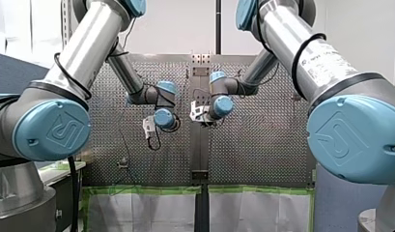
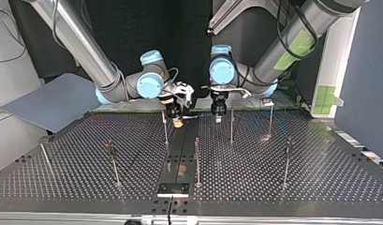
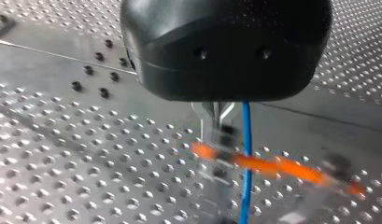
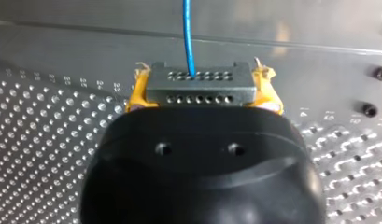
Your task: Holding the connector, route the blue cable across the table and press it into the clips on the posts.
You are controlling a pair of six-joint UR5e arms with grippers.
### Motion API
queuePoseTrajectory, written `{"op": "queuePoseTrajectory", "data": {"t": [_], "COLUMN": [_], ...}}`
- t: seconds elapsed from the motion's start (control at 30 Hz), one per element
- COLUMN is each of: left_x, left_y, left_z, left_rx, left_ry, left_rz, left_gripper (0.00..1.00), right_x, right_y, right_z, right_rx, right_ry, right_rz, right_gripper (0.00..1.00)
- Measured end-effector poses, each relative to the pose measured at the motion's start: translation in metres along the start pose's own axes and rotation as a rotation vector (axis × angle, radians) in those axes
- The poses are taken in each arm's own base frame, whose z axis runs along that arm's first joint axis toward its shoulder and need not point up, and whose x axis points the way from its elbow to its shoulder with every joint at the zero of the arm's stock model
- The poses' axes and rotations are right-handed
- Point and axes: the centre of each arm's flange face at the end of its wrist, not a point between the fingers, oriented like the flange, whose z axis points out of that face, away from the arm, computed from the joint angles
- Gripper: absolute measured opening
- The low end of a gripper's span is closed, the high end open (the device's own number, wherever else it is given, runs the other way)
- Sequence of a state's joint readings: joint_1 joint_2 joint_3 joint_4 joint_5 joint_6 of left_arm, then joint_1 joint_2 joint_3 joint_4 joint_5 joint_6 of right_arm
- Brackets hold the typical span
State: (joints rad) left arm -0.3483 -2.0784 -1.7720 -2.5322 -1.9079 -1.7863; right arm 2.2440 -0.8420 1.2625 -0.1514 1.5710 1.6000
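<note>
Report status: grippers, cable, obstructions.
Right gripper shut on connector. Left gripper at cable, grip unclear. Posts close by; nothing blocking seen.

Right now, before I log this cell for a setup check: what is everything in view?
blue cable: one, blue, leaves the connector and passes close by my left gripper
connector: one, grey, between my right gripper's yellow pads
posts: about seven, thin metal, upright across the table
table: one, perforated metal
panel: one, grey, off the table at the top view's left
green tape: strips, green, edging white sheets at the front view's bottom
left arm, right arm: silver with blue caps
left gripper: black, low over the table
right gripper: black, shut on the connector
</note>
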Motion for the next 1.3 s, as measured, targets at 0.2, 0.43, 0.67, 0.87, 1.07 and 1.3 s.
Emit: {"op": "queuePoseTrajectory", "data": {"t": [0.2, 0.43, 0.67, 0.87, 1.07, 1.3], "left_x": [-0.028, -0.050, -0.071, -0.093, -0.119, -0.147], "left_y": [-0.006, -0.008, -0.010, -0.020, -0.033, -0.044], "left_z": [-0.012, -0.028, -0.046, -0.060, -0.073, -0.087], "left_rx": [-0.014, -0.030, -0.020, 0.016, 0.076, 0.134], "left_ry": [-0.015, -0.033, -0.044, -0.072, -0.111, -0.155], "left_rz": [-0.001, 0.000, 0.005, 0.003, -0.013, -0.032], "left_gripper": [0.00, 0.00, 0.00, 0.00, 0.00, 0.00], "right_x": [0.027, 0.063, 0.100, 0.125, 0.143, 0.171], "right_y": [-0.001, 0.002, 0.011, 0.014, 0.013, 0.003], "right_z": [-0.014, -0.033, -0.057, -0.080, -0.102, -0.127], "right_rx": [0.001, -0.005, -0.019, -0.025, -0.020, 0.021], "right_ry": [0.008, 0.031, 0.046, 0.042, 0.045, 0.078], "right_rz": [0.007, 0.041, 0.065, 0.068, 0.065, 0.056], "right_gripper": [0.00, 0.00, 0.00, 0.00, 0.00, 0.00]}}
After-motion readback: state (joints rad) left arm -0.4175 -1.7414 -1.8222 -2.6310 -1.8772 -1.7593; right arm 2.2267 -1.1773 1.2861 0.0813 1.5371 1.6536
